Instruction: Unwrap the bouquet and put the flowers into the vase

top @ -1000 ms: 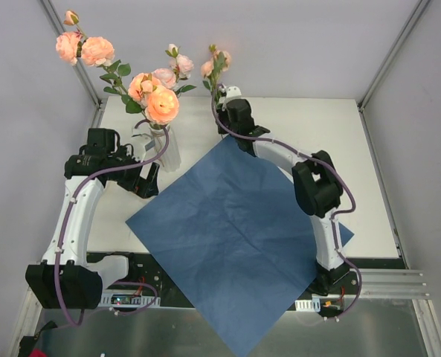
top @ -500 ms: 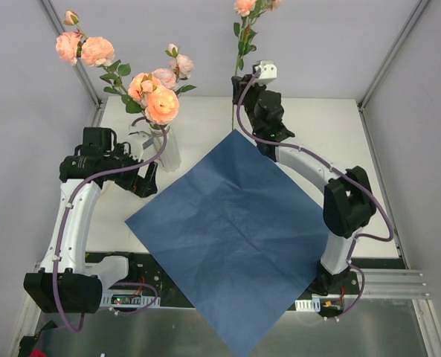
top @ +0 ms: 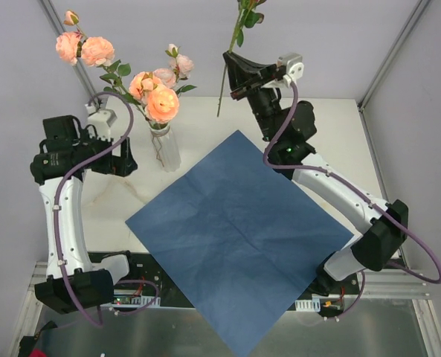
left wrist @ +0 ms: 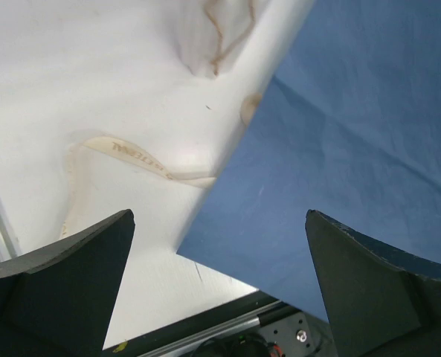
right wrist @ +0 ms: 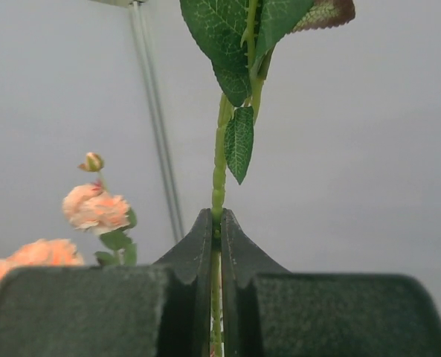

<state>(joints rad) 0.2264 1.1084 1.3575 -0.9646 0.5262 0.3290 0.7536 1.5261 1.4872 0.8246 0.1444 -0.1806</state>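
Right gripper point(right wrist: 219, 225) pinches the long thin green leafy flower stem point(right wrist: 219, 167) aloft, right of the slim white ribbed vase point(top: 166, 151), left gripper point(left wrist: 219, 223) gaping open; it looks light and whippy, best held on bare stem under its leaves.

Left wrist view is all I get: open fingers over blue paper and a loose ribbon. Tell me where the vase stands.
Observer: The vase stands upright on the table, just beyond the far left edge of the blue paper, to the right of the left gripper.
Operator: Report what is in it.
Observer: Several peach-pink roses with leaves, their stems down in its mouth.
Operator: Now give me the right arm.
Observer: The right gripper is shut on one flower stem. It holds the stem high beyond the paper's far corner, and the bloom is out of frame at the top.
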